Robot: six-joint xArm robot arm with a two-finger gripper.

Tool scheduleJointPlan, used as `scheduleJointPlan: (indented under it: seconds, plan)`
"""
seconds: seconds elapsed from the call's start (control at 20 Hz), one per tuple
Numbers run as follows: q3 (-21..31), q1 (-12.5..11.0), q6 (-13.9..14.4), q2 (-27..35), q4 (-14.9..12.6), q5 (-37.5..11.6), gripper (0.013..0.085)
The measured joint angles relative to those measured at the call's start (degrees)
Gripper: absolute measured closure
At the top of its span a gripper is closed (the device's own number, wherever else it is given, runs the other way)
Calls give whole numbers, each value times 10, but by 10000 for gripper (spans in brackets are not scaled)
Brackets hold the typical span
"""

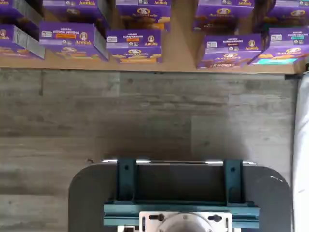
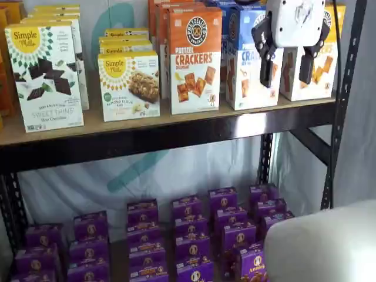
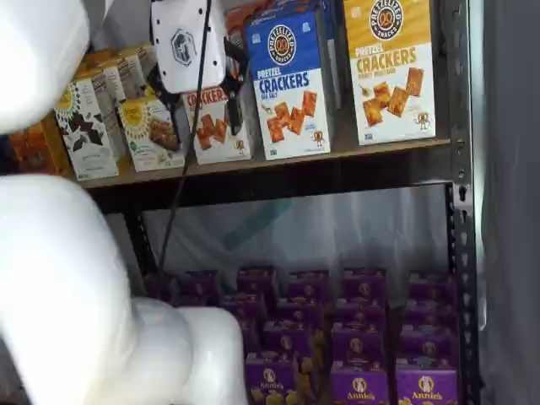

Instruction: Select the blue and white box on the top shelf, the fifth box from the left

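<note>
So the gripper (image 2: 288, 64) hangs in front of the blue and white box (image 3: 289, 84) on the top shelf (image 2: 176, 132), fingers (image 2: 265, 61) spread wide apart, holding nothing.

The gripper (image 2: 288, 63) covers part of the blue and white box (image 2: 249, 56) in a shelf view — the word on it stops at "CRA". The yellow-and-white box (image 2: 322, 70) at upper right is partly hidden too. In the wrist view, the top row of purple boxes (image 1: 140, 14) is cut off by the edge — small print too blurry to read.
</note>
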Motion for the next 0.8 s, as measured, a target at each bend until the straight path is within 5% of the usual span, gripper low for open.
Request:
scheduleJointPlan:
  seconds: [0.15, 0.4, 0.8]
  plan:
    - [-22, -23, -8, 27, 26, 46, 130]
    - [-20, -28, -12, 28, 30, 50, 130]
    - [-1, 6, -3, 19, -22, -32, 130]
